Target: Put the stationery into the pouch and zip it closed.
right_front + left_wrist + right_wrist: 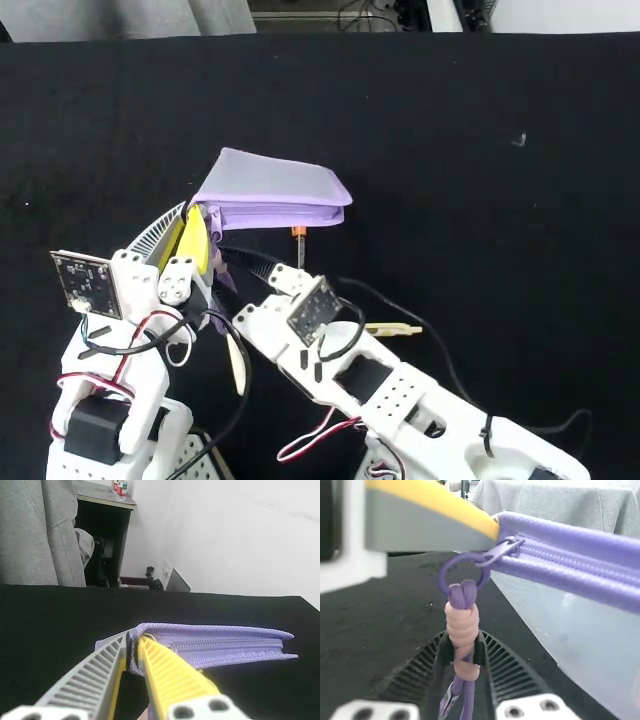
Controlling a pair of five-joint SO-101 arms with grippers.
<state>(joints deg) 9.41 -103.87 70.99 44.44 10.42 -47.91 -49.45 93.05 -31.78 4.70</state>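
Left wrist view: left gripper (134, 645), grey and yellow fingers, pinched shut on corner of lilac fabric zip pouch (220, 642). Zip appears closed along its length, not certain.
Right wrist view: right gripper (462, 655) clamped on pink-and-purple knotted pull cord (462, 622), looped through purple zip slider (501, 550).
High view: pouch mid-table. Orange-tipped pen (298, 238) just beside it, lower part hidden by right arm. Cream stick-like item (393, 328) near.
Black table (500, 200); white wall (225, 530) behind.
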